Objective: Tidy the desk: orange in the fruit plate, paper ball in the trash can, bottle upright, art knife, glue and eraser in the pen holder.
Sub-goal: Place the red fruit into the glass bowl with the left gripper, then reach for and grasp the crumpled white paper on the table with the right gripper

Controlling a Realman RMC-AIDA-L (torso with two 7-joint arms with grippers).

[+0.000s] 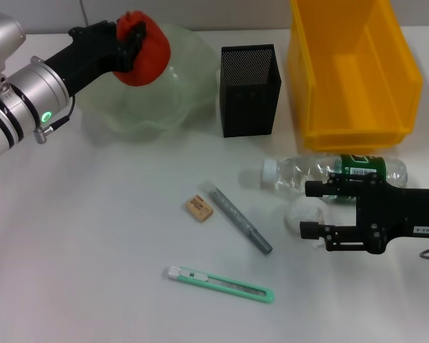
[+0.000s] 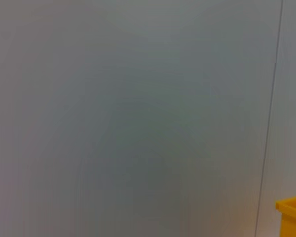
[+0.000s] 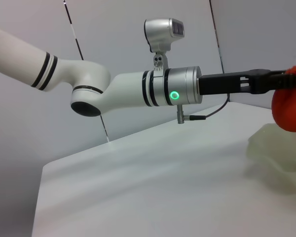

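The white counter (image 1: pixel 93 250) lay widest, with open room across its near left. The yellow bin (image 1: pixel 354 68) sat at two o'clock, hard by the far edge. The pale fruit plate (image 1: pixel 146 107) sat at eleven; above it the left hand (image 1: pixel 129 44) was clamped on the orange (image 1: pixel 146 50). The right hand (image 1: pixel 309 211) (fingers apart) hovered at four o'clock, around the paper ball (image 1: pixel 300 214), beside the lying bottle (image 1: pixel 329 173). The black pen holder (image 1: pixel 250 89) stood at twelve. Glue (image 1: pixel 239 220), art knife (image 1: pixel 220 284) and eraser (image 1: pixel 199 208) lay centrally.
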